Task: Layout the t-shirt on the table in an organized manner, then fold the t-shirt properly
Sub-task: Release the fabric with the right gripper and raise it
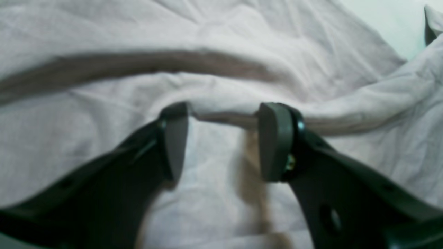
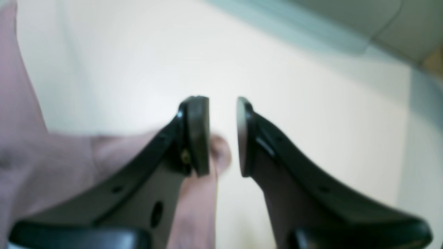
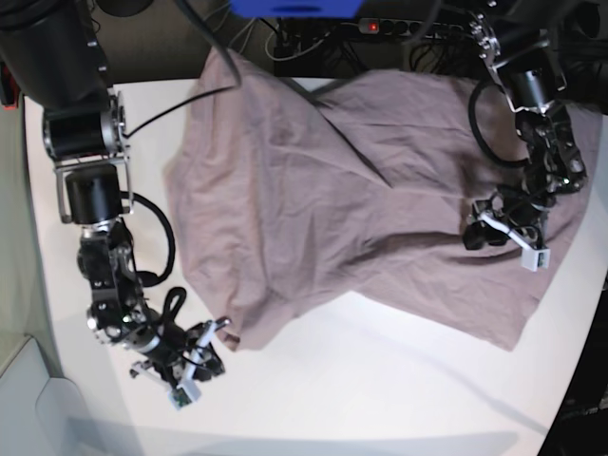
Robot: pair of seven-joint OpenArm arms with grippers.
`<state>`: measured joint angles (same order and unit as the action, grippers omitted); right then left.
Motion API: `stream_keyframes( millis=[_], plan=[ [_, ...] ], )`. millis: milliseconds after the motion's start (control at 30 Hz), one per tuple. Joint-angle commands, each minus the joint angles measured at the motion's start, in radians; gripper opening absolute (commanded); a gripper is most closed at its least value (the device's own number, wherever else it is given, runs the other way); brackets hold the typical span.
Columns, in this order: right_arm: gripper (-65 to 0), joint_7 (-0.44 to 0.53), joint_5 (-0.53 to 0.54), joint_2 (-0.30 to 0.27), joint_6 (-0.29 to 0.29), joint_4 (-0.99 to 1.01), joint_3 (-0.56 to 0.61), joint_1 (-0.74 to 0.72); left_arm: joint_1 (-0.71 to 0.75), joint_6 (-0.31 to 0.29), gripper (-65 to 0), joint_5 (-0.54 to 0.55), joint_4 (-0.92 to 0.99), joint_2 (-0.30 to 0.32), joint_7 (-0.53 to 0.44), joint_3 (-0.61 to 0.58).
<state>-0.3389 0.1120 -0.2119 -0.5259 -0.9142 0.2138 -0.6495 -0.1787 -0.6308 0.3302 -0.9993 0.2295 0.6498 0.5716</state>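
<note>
White surface carries the shirt, which lies spread across its far half but twisted, with a diagonal ridge through the middle and its upper edge trailing off the back among cables. On the shirt's side, the left hand hangs low over the cloth, its pads parted around a raised fold that runs between them, not pinched. At the near corner, the right hand stands part open just beside a shirt corner, gripping nothing that I can see. The likely trouble: if the left hand closes here it may catch two layers of the fold and drag the twist further instead of flattening it. A pull from either side could also slide more fabric off the back edge. The right hand's corner may curl under itself.
</note>
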Motion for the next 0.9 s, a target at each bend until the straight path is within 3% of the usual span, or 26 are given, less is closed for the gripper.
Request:
stream_keyframes(
  millis=[0,133,533,867],
  plan=[
    [-48.5,-0.018,0.016,-0.002,0.002,-0.018,-0.004,-0.028,0.008,0.013,-32.2,-0.036,-0.002,0.005,0.060,-0.003],
    [-48.7,-0.139,0.016,0.001,0.002,-0.010,-0.003,-0.010,0.014,0.013,-32.2,-0.036,0.004,0.012,0.051,-0.002],
    [-48.3,-0.144,0.015,-0.022,0.002,-0.010,-0.001,0.124,0.015,0.013,-32.2,-0.039,0.007,0.089,0.058,0.182],
    [-48.3,-0.151,0.015,-0.001,0.002,-0.015,0.000,0.205,0.015,0.013,-32.2,-0.036,-0.005,0.066,0.061,0.216]
  ],
)
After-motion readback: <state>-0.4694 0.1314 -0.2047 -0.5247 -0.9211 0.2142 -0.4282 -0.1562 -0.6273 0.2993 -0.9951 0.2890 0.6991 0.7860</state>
